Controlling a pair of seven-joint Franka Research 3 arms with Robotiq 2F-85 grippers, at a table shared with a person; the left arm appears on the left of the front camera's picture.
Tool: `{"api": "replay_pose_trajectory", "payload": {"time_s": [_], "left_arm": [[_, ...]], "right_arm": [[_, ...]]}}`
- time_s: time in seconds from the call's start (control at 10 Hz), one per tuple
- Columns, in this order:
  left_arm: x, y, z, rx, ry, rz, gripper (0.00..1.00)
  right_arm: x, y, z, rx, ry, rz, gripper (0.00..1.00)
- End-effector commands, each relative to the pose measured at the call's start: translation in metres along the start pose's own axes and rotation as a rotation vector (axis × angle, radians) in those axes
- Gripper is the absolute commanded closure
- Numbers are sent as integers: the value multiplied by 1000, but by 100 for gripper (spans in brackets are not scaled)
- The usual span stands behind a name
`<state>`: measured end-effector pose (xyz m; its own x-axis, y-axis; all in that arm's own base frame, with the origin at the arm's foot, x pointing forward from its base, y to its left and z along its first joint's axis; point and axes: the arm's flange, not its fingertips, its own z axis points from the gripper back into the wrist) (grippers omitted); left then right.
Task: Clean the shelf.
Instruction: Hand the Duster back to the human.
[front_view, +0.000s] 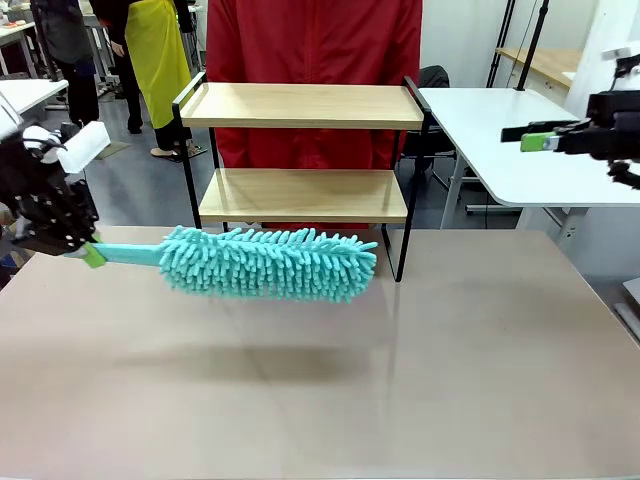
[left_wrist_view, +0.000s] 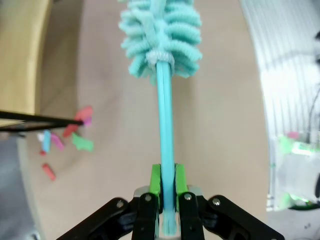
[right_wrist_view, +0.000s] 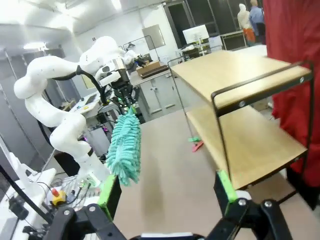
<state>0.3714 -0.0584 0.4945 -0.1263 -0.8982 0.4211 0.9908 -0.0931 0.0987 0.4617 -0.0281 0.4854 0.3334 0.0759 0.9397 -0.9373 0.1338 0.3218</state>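
- The left gripper (front_view: 92, 252), at the table's left edge, clamps the thin turquoise handle of a duster (front_view: 265, 262) between its green pads (left_wrist_view: 156, 181).
- The duster lies level above the table (front_view: 450, 360), clear of the top, its fluffy head reaching right toward the middle and casting a soft shadow below.
- The shelf (front_view: 300, 105) stands at the far middle of the table, two light wooden boards in a thin black frame; both boards are bare.
- The duster's head hangs well out in front of the shelf, with a clear gap between them.
- The right gripper (front_view: 540, 138) is raised at the far right, above a white side table (front_view: 520, 170), jaws spread wide and holding nothing.
- A person in a red coat (front_view: 315, 60) stands directly behind the shelf.
- In the left wrist view, small coloured scraps (left_wrist_view: 70, 140) lie on the table beside a black frame leg.
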Motion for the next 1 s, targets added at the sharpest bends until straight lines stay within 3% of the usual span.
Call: {"api": "replay_pose_trajectory", "payload": {"time_s": [0.0,0.3,0.5,0.6,0.7,0.9], "left_arm": [[-8,0,-24,58,-133,-37,87],[-11,0,-42,111,-142,-1,87],[-13,4,-45,125,-155,8,87],[-12,5,-41,82,-137,-35,87],[-13,1,-42,102,-123,34,87],[-13,1,-42,102,-123,34,87]], "right_arm": [[1,7,-17,-32,11,-66,0],[-16,5,-36,-25,9,-129,0],[-23,0,-33,10,-37,-97,0],[-20,0,-34,-3,19,-130,0],[-20,0,-34,-3,19,-130,0],[-20,0,-34,-3,19,-130,0]]}}
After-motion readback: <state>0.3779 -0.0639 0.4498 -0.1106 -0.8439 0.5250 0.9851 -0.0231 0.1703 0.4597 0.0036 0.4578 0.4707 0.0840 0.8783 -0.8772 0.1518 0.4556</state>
